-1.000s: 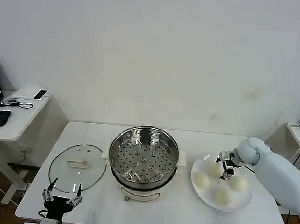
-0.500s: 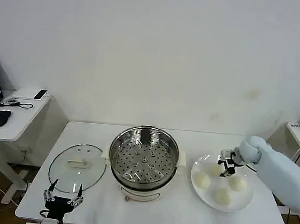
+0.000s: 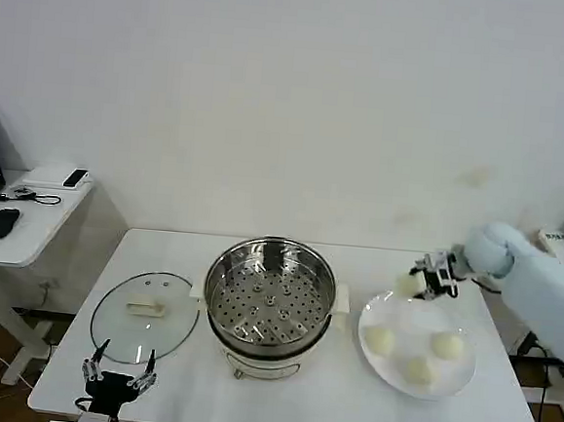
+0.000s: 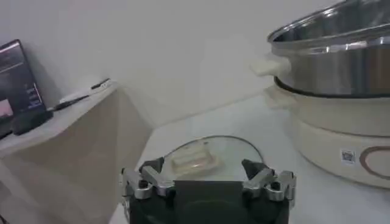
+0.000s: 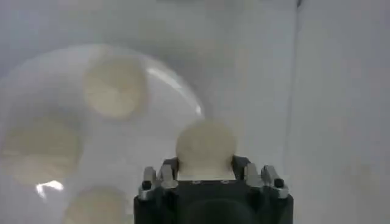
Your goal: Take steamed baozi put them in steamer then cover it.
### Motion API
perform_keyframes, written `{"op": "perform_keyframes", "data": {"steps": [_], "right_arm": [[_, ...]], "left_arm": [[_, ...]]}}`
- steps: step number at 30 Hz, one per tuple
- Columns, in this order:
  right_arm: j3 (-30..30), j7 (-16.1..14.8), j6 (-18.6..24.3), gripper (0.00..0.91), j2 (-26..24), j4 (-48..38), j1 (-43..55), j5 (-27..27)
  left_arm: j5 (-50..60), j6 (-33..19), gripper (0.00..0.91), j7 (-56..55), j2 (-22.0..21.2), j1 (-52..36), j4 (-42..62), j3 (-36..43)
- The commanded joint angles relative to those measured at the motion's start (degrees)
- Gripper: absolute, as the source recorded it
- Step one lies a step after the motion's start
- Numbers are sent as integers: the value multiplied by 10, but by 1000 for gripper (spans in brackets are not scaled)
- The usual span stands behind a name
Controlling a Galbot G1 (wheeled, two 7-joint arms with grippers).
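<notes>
My right gripper (image 3: pixel 423 284) is shut on one cream-white baozi (image 3: pixel 408 284) and holds it in the air above the far edge of the white plate (image 3: pixel 464 384). The held baozi (image 5: pixel 205 148) sits between the right gripper (image 5: pixel 206 170) fingers. Three more baozi (image 3: pixel 380 340) lie on the plate. The steamer (image 3: pixel 270 305) stands mid-table, its perforated tray bare. The glass cover (image 3: pixel 146 317) lies flat to the steamer's left. My left gripper (image 3: pixel 117 374) hangs open near the table's front left edge; the cover (image 4: pixel 195 159) lies beyond the left gripper (image 4: pixel 208 182).
A side table (image 3: pixel 27 225) with a mouse and a laptop stands to the left of the white table (image 3: pixel 325 415). A shelf edge (image 3: pixel 558 250) sits at the far right behind my right arm.
My right gripper has risen off the plate with one baozi and drawn back toward the far side. Three baozi stay on the plate. The left arm has not moved.
</notes>
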Motion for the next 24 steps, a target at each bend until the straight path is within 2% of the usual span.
{"op": "perform_keyframes", "data": {"steps": [1, 7, 10, 13, 18, 24], "right_arm": [[-123, 5, 11, 584, 23, 29, 192, 109], [-204, 13, 22, 584, 93, 42, 286, 165], [-238, 34, 54, 584, 128, 43, 300, 173], [-290, 49, 88, 584, 156, 55, 311, 164], [-306, 54, 132, 584, 199, 57, 311, 136], [-344, 59, 164, 595, 260, 59, 304, 132]], "left_arm": [[-3, 1, 907, 0, 1, -1, -6, -2], [-7, 3, 907, 1, 2, -9, -2, -7], [-7, 3, 907, 1, 3, -10, 0, -8], [-6, 4, 907, 1, 0, -8, -7, -15], [-9, 6, 907, 2, 2, -4, -13, -26], [-11, 8, 907, 3, 0, -7, -11, -34]]}}
